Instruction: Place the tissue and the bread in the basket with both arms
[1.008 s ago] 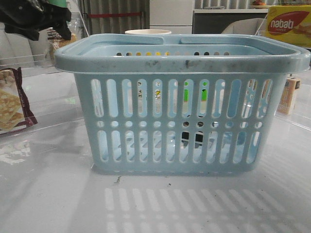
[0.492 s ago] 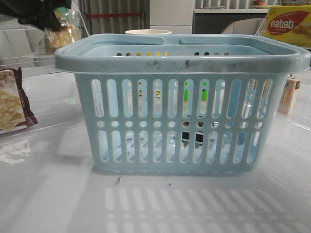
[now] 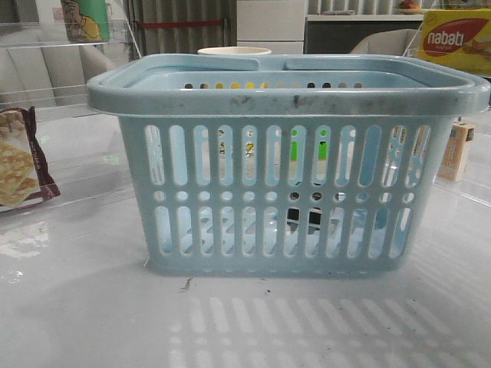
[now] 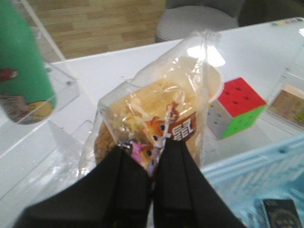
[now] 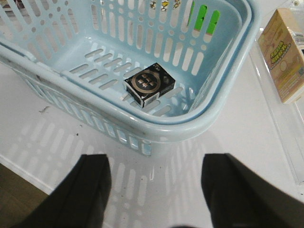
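The light-blue basket stands mid-table; its rim also shows in the left wrist view and in the right wrist view. The tissue, a small black pack, lies on the basket floor. It shows dark through the slots in the front view and at the left wrist view's corner. My left gripper is shut on the clear wrapper of the bread and holds it in the air beside the basket rim. My right gripper is open and empty over the table outside the basket's near wall. Neither gripper shows in the front view.
A maroon-edged cracker packet lies at the left. A green can stands on a clear shelf at the back left. A colour cube and a cup sit behind the basket. A small carton stands at the right, and a yellow box at the back right.
My left gripper with the bread was at the upper left of the front view; it has risen out of that view. The basket and tissue have not moved.
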You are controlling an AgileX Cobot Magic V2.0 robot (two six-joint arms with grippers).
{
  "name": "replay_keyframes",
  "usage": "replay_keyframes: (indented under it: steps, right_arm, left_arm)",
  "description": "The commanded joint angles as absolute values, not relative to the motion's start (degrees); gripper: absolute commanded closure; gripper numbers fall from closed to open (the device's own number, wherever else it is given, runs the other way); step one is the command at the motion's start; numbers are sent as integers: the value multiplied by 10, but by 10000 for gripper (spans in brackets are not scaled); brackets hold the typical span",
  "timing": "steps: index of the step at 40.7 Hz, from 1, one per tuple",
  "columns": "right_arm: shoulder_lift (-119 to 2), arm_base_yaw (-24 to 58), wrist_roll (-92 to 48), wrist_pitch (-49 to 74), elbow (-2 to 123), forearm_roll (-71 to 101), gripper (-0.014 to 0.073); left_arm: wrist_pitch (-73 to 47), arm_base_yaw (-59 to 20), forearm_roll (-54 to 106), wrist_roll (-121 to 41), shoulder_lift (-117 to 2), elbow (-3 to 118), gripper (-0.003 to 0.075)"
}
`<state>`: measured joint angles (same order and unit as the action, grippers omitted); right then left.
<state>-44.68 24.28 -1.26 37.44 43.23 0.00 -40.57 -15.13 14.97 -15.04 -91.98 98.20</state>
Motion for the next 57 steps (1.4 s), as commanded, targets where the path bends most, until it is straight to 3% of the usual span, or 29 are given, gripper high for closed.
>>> replay_keyframes:
  steps: [1, 17, 20, 25, 28, 43, 57]
  right_arm:
    - [-441, 240, -13, 336, 449, -6, 75]
    - [-441, 240, -13, 336, 449, -6, 75]
    - [-441, 240, -13, 336, 449, -6, 75]
    - [-441, 240, -13, 336, 449, -6, 75]
    - [-441, 240, -13, 336, 449, -6, 75]
    - [-441, 240, -13, 336, 449, -6, 75]
    - [-441, 240, -13, 336, 449, -6, 75]
  left_arm:
    - [-395, -204, 161, -172, -884, 1000, 629]
    - [-280, -375, 159, -173, -914, 869, 617]
    - [-279, -385, 158, -173, -935, 865, 540]
    - [-272, -386, 157, -173, -951, 865, 305]
    - [-274, -383, 157, -173, -947, 865, 237]
    - [-345, -383, 157, -173, -828, 850, 232]
    - [-346, -385, 158, -173, -621, 662, 232]
